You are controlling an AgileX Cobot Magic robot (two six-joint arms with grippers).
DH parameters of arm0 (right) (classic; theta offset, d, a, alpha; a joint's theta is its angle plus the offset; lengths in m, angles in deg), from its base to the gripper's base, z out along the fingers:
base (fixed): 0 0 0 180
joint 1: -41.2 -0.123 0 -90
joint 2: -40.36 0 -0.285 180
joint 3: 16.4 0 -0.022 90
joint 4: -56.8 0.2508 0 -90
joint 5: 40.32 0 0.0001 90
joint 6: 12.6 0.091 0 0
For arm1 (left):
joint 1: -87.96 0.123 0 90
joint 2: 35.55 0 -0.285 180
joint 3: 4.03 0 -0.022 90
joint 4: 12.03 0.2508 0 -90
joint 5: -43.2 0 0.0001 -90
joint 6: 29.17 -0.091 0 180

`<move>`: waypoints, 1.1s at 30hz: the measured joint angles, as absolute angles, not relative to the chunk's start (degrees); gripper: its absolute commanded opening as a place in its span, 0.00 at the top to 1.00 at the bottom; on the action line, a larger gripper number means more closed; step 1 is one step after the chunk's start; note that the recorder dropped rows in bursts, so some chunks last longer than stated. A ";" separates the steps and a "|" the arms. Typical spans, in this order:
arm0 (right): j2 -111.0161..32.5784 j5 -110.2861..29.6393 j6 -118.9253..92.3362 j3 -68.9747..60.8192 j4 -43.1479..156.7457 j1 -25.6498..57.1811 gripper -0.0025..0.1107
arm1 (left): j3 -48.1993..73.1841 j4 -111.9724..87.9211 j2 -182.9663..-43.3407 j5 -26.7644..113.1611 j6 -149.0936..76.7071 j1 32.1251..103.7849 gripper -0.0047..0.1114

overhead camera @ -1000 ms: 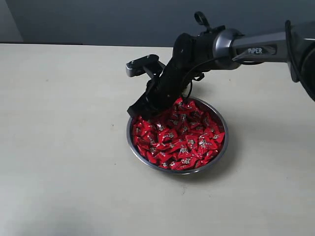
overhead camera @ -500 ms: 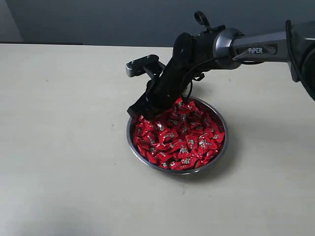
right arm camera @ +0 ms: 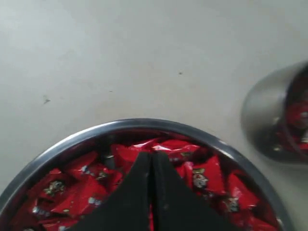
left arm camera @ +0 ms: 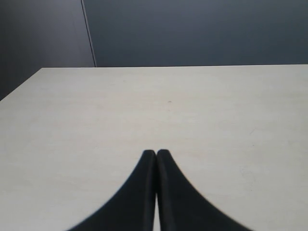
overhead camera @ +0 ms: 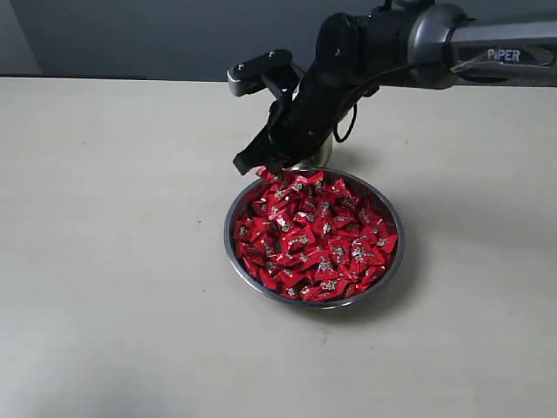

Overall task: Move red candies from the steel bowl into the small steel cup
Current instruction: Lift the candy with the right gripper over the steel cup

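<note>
The steel bowl (overhead camera: 387,266) sits mid-table, heaped with red candies (overhead camera: 318,235). My right gripper (overhead camera: 264,166) hangs just above the bowl's far-left rim, jaws shut, with a red candy (overhead camera: 260,172) showing at its tip. In the right wrist view the shut gripper (right arm camera: 151,155) is over the bowl's (right arm camera: 72,142) edge and a bright candy (right arm camera: 168,145) sticks out past the fingertips. The small steel cup (right arm camera: 264,113) stands just outside the bowl with red candies (right arm camera: 296,120) inside; in the exterior view only a sliver of the cup (overhead camera: 320,158) shows behind the arm. My left gripper (left arm camera: 156,153) is shut over bare table.
The pale table (overhead camera: 113,218) stretches wide to the left and front of the bowl. A dark wall (overhead camera: 174,35) runs along the table's far edge. The right arm (overhead camera: 487,54) reaches in from the upper right.
The right gripper closed among the candies at the bowl's far-left side, then rose and moved back toward the cup. The bowl stayed put.
</note>
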State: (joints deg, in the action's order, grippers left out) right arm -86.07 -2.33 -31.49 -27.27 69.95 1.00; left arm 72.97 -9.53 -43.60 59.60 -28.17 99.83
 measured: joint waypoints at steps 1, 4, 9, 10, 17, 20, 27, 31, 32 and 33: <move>-85.49 -2.83 -29.91 -27.27 67.68 1.00 0.99 | 72.97 -9.53 -43.60 59.60 -28.17 99.83 0.96; -83.88 -3.71 -25.35 -27.97 61.64 1.00 0.99 | 72.97 -9.53 -43.60 59.60 -28.17 99.83 0.96; -83.25 -2.74 -21.40 -33.70 58.36 3.66 0.99 | 72.97 -9.53 -43.60 59.60 -28.17 99.83 0.96; -83.25 -2.32 -21.07 -35.01 58.24 4.63 0.99 | 72.97 -9.53 -43.60 59.60 -28.17 99.83 0.96; -84.92 -0.21 -19.96 -42.39 64.07 11.89 0.99 | 72.97 -9.53 -43.60 59.60 -28.17 99.83 0.96; -89.71 3.64 -23.61 -44.04 72.24 13.77 0.99 | 72.97 -9.53 -43.60 59.60 -28.17 99.83 0.96; -95.13 4.80 -27.12 -45.66 80.79 13.56 0.99 | 72.97 -9.53 -43.60 59.60 -28.17 99.83 0.96; -97.16 5.21 -27.24 -48.63 80.79 13.56 0.99 | 72.97 -9.53 -43.60 59.60 -28.17 99.83 0.96; -97.96 5.80 -27.25 -49.23 80.79 13.56 0.99 | 72.97 -9.53 -43.60 59.60 -28.17 99.83 0.96; -98.63 6.57 -27.25 -49.82 80.79 13.56 0.99 | 72.97 -9.53 -43.60 59.60 -28.17 99.83 0.96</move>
